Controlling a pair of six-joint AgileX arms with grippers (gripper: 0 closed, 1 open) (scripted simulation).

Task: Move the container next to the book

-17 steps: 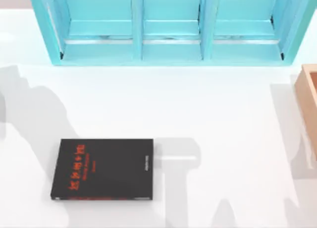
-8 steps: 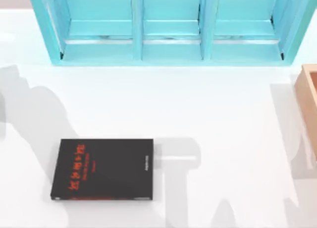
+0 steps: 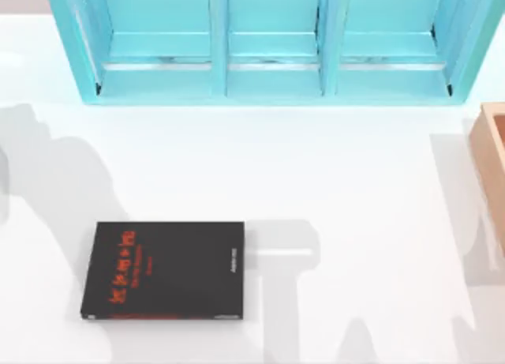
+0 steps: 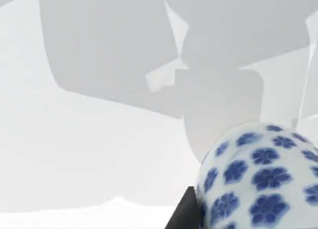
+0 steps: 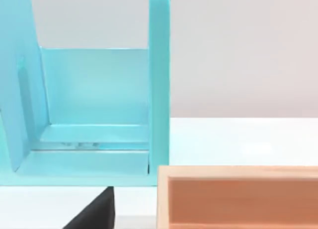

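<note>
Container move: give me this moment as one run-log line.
container: close in left wrist view, beside a dark finger | book: flat on table, left side | shelf unit: rear | wooden box: right edge

Top view looks straight down; the right wrist view shares its turquoise shelf (image 3: pixel 272 44) and wooden box (image 5: pixel 238 196).

Black book flat on the tabletop; blue-flowered white cup close to the left wrist camera.

The book (image 3: pixel 163 271) lies flat and closed, cover up, red-orange characters down the cover's left part and small pale text near its right edge; its edges run nearly square to the turquoise shelf unit (image 3: pixel 272 44), well apart from it. The container (image 4: pixel 261 177) is round, white, glossy, dotted with blue flower marks; its place relative to the book cannot be told.
</note>
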